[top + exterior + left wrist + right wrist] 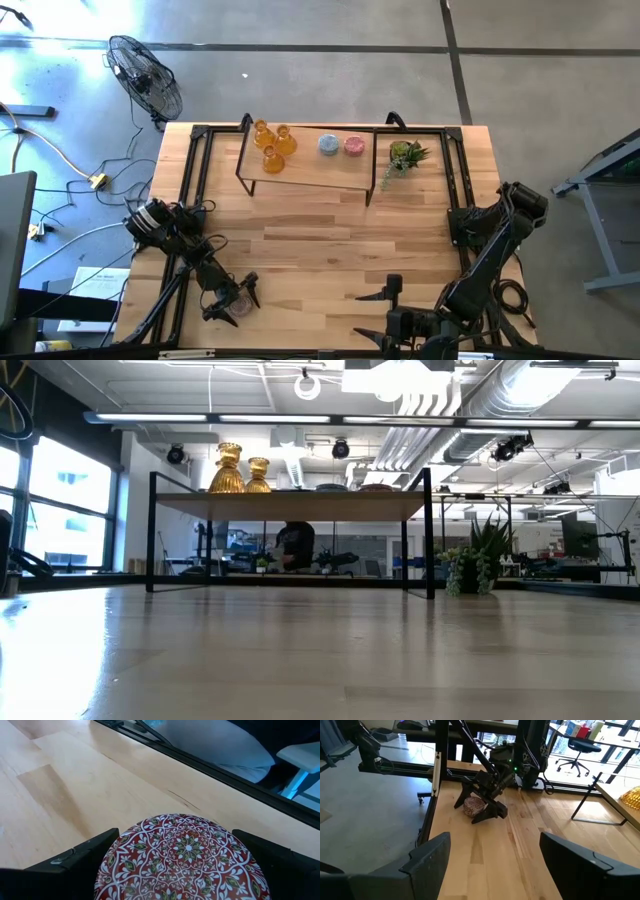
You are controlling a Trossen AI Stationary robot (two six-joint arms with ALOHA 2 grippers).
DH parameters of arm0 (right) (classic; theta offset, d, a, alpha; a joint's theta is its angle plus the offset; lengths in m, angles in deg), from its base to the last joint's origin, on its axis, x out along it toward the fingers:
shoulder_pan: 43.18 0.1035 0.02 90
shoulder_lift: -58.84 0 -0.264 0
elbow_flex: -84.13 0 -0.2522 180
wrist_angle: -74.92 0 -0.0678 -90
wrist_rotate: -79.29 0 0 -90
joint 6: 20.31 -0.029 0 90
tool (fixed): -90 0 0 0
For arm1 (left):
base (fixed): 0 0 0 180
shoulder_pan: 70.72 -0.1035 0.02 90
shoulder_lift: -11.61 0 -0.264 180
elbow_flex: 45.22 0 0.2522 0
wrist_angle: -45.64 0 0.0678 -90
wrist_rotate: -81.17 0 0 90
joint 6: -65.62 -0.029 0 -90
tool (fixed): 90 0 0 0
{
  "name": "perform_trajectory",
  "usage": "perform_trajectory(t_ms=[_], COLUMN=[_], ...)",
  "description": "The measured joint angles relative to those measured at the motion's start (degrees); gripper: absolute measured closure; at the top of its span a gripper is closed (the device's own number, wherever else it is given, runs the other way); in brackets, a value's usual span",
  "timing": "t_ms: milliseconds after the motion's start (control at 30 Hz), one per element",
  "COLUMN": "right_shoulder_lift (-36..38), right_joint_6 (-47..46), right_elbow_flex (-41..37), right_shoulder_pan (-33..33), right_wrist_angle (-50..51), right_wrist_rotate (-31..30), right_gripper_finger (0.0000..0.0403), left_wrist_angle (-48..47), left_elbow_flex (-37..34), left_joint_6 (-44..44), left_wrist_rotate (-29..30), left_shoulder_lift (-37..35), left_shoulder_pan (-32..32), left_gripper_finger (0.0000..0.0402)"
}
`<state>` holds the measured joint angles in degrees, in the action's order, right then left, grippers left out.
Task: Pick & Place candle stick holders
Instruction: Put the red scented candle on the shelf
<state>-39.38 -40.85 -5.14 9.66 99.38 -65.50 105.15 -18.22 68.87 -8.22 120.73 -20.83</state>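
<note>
High view showed the left gripper (232, 300) low over the table (330, 250) near its front-left corner, well apart from the small shelf (305, 172) at the back. Straddled a squat round holder (240, 305), fingers spread wide to either side of it. Left wrist view confirmed it: patterned red-and-white top of that holder (185, 857) sat squarely between the two dark fingers (75, 862), jaws open, not yet pressed against the glass as far as could be judged. No long axis to speak of on a round thing, so any closing line would likely do.

Up on the shelf stood three amber holders (272, 145) at its left end, a blue-grey holder (328, 144) and a pink holder (354, 146) toward its right end. Just beyond the shelf's right end sat a potted plant (405, 155).

Right gripper (385, 320) waited at the front of the table, to the right of centre, far from the shelf, jaws apart and empty.

Judged the left arm plainly the nearer one. From the shelf's front edge to the held-between holder lay bare wood, open room for a carry; free space on the shelf seemed to lie between the amber holders and the blue-grey one. Table edge close in front of the left gripper, so little margin for a knock toward that side.
</note>
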Motion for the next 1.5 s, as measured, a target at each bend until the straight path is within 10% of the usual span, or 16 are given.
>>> perform_trajectory(t_ms=[1000, 1500], right_shoulder_lift=[0.0, -0.02], right_joint_6=[-0.24, -0.24], right_elbow_flex=[-0.02, -0.02], right_shoulder_pan=[-0.09, -0.1], right_wrist_angle=[0.72, 0.72], right_wrist_rotate=[0.11, 0.13], right_gripper_finger=[0.01, 0.01], left_wrist_angle=[-2.38, -2.95], left_elbow_flex=[0.07, 0.04], left_joint_6=[7.53, 5.73], left_wrist_rotate=[9.06, 14.29], left_shoulder_lift=[-0.15, -0.04], left_shoulder_pan=[0.07, 2.83], left_gripper_finger=[0.0026, 0.0127])
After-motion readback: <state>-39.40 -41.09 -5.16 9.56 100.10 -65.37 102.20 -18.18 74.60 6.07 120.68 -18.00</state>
